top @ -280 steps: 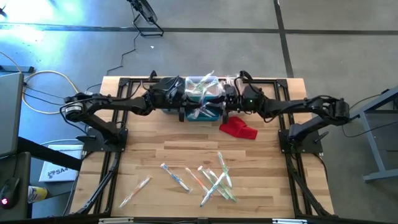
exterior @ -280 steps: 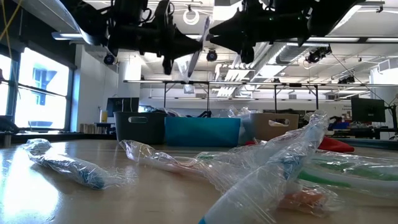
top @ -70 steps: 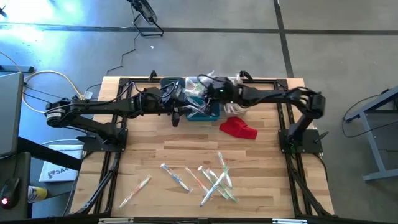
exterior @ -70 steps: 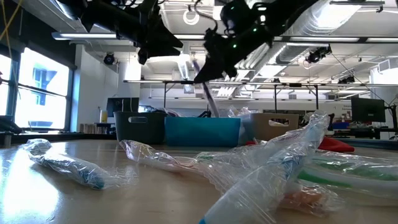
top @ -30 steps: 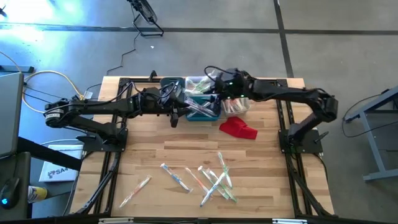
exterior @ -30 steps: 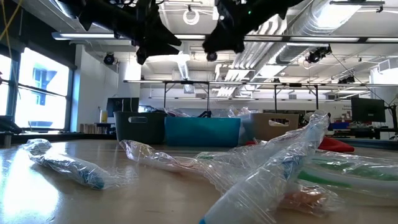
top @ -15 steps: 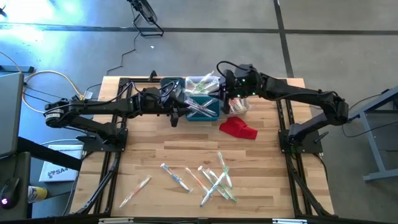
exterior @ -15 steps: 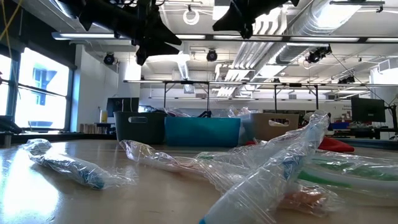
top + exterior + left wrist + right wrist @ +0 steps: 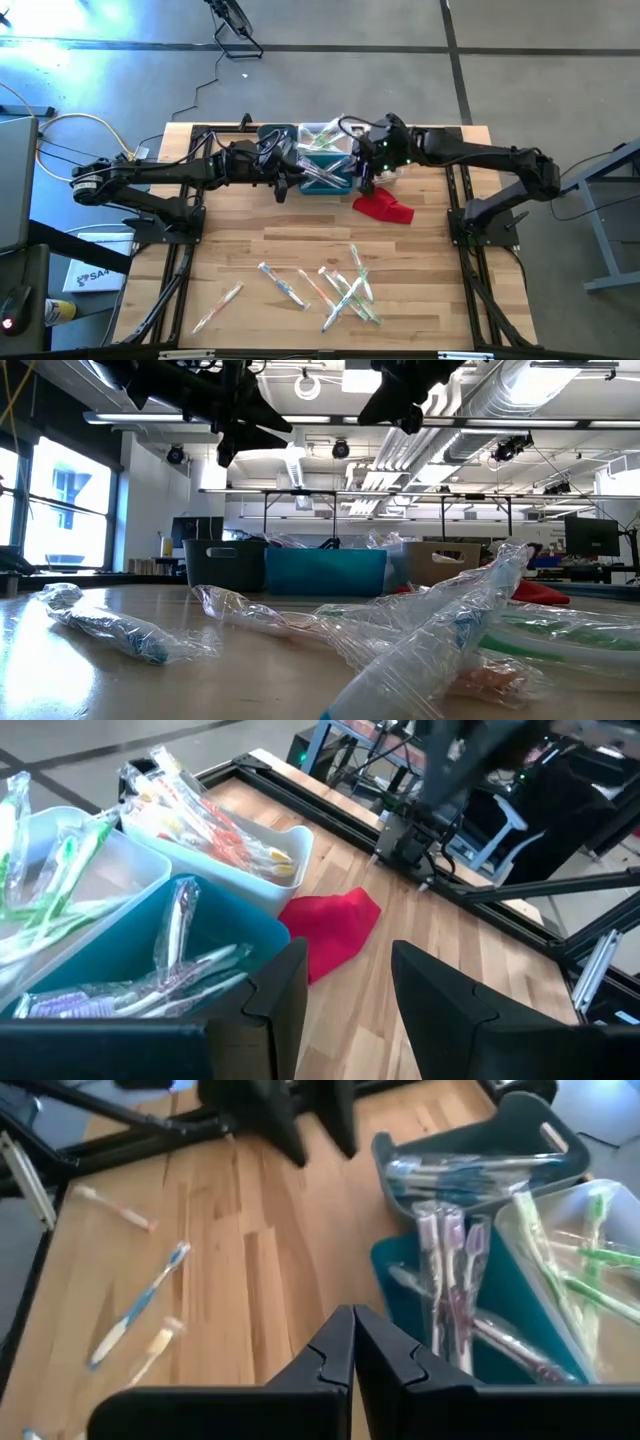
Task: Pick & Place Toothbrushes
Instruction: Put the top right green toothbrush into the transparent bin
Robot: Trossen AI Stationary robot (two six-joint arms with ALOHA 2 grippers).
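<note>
Your red cloth [image 9: 383, 207] lies crumpled on the wooden table [image 9: 240, 250], just in front of the row of bins and nearest the white one. Black frame rails [image 9: 185, 260] run down both sides of the table, and the arm bases sit on them. Nothing stands between the bins and the loose pile toward the front edge.

At the back of the table you have the bins side by side: a grey bin [image 9: 500, 1155] holding blue-handled brushes, a teal bin [image 9: 190, 955] with wrapped purple-toned ones, a clear bin [image 9: 90, 880] with green ones, and a white bin [image 9: 255, 860] with orange ones. Wrappers stick up above the rims.

The rest of the toothbrushes [image 9: 340, 285] lie scattered on the near half of the table, well apart from the bins: a tangled cluster near the middle and one lone brush [image 9: 218, 307] off to the left side.

Your right gripper [image 9: 366, 180] hangs above the table at the edge of the teal bin, beside the cloth, its fingers [image 9: 335, 1350] pressed together with nothing between them. Your left gripper [image 9: 282, 187] hovers at the grey end of the row, its fingers [image 9: 280, 990] parted and holding nothing.
</note>
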